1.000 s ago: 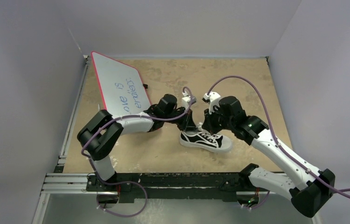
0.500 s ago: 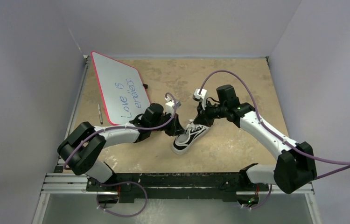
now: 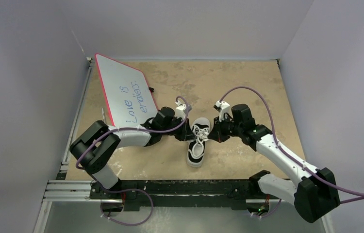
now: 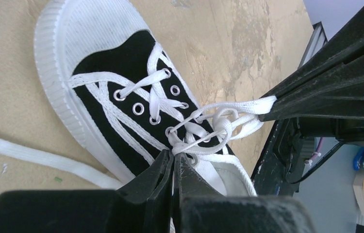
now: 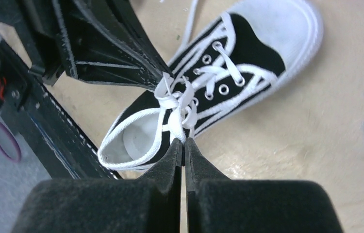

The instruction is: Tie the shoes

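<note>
Sneaker (image 3: 197,145) sits between my two grippers on the mottled tan table (image 3: 248,82): black canvas, white stripes, ribbed white rubber toe cap. My left gripper (image 4: 174,158) is pinched tight on a flat woven white lace (image 4: 223,121) just beside the knot. My right gripper (image 5: 184,143) is clamped on the opposite loop, both strands taut.
</note>
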`<state>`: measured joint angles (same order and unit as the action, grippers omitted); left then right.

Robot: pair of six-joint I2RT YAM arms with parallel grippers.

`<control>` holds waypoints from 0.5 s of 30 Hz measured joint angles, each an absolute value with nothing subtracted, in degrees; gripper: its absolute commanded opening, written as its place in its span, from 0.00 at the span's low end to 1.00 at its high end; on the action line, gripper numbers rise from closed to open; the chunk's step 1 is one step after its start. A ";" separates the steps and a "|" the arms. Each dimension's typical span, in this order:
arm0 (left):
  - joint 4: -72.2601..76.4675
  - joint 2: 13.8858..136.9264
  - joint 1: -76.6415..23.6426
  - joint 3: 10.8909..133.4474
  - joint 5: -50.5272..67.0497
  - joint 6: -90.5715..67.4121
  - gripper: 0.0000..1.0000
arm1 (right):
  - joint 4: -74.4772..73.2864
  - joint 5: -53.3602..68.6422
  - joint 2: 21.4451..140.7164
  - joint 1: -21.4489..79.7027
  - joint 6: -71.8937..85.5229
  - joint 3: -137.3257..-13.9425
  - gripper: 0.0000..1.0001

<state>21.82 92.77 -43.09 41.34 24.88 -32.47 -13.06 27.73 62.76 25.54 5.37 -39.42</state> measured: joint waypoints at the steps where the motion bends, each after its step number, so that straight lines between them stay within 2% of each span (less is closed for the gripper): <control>1: 22.28 93.69 -43.18 41.60 25.21 -32.56 0.00 | -12.49 26.33 61.78 25.54 8.14 -38.13 0.02; 3: 22.92 94.94 -43.27 42.24 26.02 -32.73 0.00 | -12.38 24.14 60.75 25.54 12.86 -36.80 0.12; 5: 23.22 95.59 -43.24 42.74 26.41 -33.12 0.00 | -12.53 21.71 60.80 25.56 16.73 -36.73 0.17; 9: 23.03 95.64 -43.13 42.76 26.41 -33.21 0.00 | -15.92 19.31 60.90 25.45 22.48 -36.82 0.43; 11: 22.94 95.64 -43.13 42.76 26.44 -33.19 0.00 | -19.53 18.48 61.45 25.45 23.77 -37.85 0.52; 15: 22.81 95.61 -43.13 42.76 26.65 -33.17 0.00 | -24.64 17.56 63.75 25.17 24.38 -42.44 0.54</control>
